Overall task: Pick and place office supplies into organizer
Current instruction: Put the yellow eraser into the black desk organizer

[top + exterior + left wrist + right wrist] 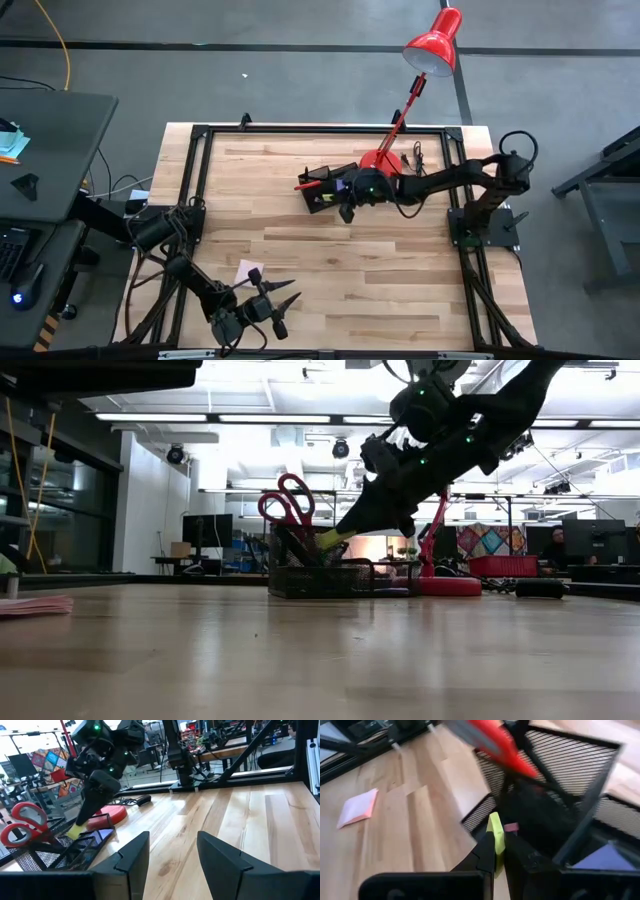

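Observation:
The organizer (322, 186) is a black mesh box near the table's far edge, beside the red lamp's base (378, 160). Red-handled scissors (288, 500) stand in it, handles up. A purple pad (605, 857) lies in one compartment. My right gripper (338, 538) slants down over the organizer's near side, shut on a small yellow piece (495, 831). A pink sticky-note pad (248, 270) lies flat on the table near my left gripper (282, 306), which hovers open at the near edge and holds nothing. My right gripper pinches the yellow piece (333, 540) between its two fingertips (482, 851), with the piece's end sticking out past them. The fingers slant down from the table's right side. The piece is lifted clear, just above the organizer's rim (318, 563).
The red desk lamp (432, 42) leans out past the far edge, its base right of the organizer. A black frame (190, 170) runs around the table. Bare wood (400, 270) lies between the organizer and the near edge. Desks and monitors fill the room behind.

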Tool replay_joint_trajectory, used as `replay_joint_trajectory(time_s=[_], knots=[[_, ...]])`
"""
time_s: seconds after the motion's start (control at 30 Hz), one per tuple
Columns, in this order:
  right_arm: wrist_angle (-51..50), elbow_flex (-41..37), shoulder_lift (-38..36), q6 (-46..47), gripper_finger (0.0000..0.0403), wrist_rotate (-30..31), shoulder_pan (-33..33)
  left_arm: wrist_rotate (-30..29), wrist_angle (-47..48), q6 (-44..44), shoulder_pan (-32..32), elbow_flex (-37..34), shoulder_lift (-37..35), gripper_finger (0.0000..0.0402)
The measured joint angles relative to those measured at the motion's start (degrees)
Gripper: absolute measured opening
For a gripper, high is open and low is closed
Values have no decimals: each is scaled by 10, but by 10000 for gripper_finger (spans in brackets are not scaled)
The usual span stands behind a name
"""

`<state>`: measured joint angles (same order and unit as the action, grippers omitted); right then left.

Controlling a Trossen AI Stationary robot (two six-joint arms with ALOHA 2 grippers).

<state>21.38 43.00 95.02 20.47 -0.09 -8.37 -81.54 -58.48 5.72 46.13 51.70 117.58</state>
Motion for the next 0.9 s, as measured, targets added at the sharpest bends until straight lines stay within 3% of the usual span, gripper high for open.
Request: replay_joint_trajectory(time_s=[0.47,0.9], knots=[[30,4,19,15,7,-2,-5,-1,1,3,0,0,0,157],[-14,57,65,4,10,13,5,0,3,4,0,0,0,157]])
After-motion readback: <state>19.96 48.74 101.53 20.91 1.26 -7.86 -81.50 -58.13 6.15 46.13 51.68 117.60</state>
